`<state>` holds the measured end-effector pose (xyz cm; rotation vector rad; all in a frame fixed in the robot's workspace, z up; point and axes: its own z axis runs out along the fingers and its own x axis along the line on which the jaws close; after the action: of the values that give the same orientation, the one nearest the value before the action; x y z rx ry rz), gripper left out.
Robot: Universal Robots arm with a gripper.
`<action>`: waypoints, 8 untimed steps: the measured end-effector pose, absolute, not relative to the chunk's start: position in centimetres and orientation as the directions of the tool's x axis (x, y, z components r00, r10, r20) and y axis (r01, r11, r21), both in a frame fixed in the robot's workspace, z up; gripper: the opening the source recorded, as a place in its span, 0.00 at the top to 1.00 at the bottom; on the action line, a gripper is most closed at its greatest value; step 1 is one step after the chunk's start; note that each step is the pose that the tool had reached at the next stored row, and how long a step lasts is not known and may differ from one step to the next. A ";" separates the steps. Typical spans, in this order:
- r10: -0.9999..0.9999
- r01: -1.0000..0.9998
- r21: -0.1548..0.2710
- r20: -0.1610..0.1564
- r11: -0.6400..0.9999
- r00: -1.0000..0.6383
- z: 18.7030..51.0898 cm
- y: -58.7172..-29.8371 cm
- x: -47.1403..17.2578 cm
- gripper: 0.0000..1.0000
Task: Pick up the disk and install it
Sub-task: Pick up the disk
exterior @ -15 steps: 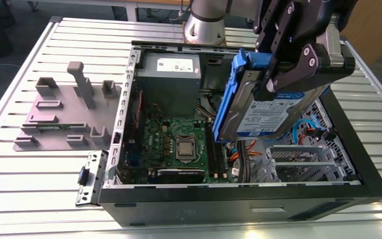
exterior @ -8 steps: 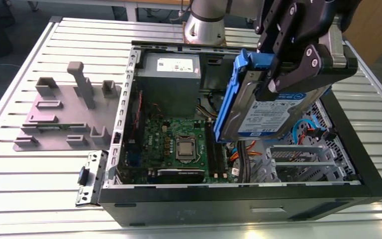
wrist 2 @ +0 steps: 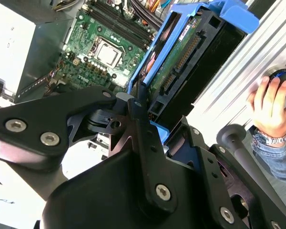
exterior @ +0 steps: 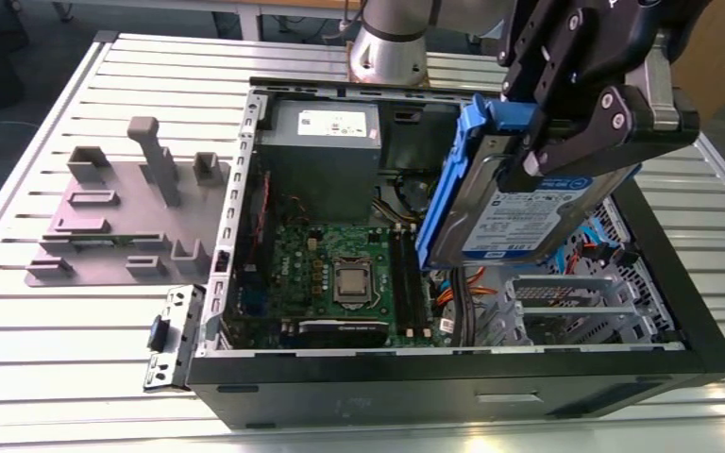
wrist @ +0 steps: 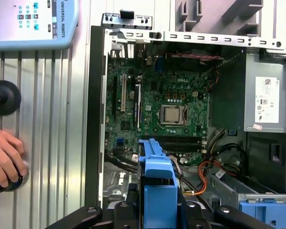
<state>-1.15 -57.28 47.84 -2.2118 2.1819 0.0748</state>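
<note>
Exterior view: placed high and off the arm, looking down at an angle on the open computer case [exterior: 463, 368] and the slatted table [exterior: 35, 359]. First wrist view: looking almost straight down into the case, motherboard [wrist: 157, 114] well below. Second wrist view: very near the gripper [wrist 2: 133, 143], tilted. Shared by all three: the motherboard

Legible: "1.0TB" on white-and-blue label [exterior: 532, 222] on disk [exterior: 514, 203], exterior view's right; not legible: white sticker [exterior: 337, 121] on power supply [exterior: 325, 156], upper middle.
</note>
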 end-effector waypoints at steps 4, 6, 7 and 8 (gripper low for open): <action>-0.998 -1.000 0.010 -0.058 -0.014 0.013 47.8 -57.3 -0.9 0.64; -0.998 -1.000 0.010 -0.058 -0.014 0.013 47.8 -57.3 -0.9 0.64; -0.998 -1.000 0.010 -0.058 -0.014 0.013 47.8 -57.3 -0.8 0.64; -0.998 -1.000 0.010 -0.058 -0.014 0.013 47.8 -57.3 -0.8 0.64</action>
<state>-0.80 -57.28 47.82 -2.2116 2.1820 0.0749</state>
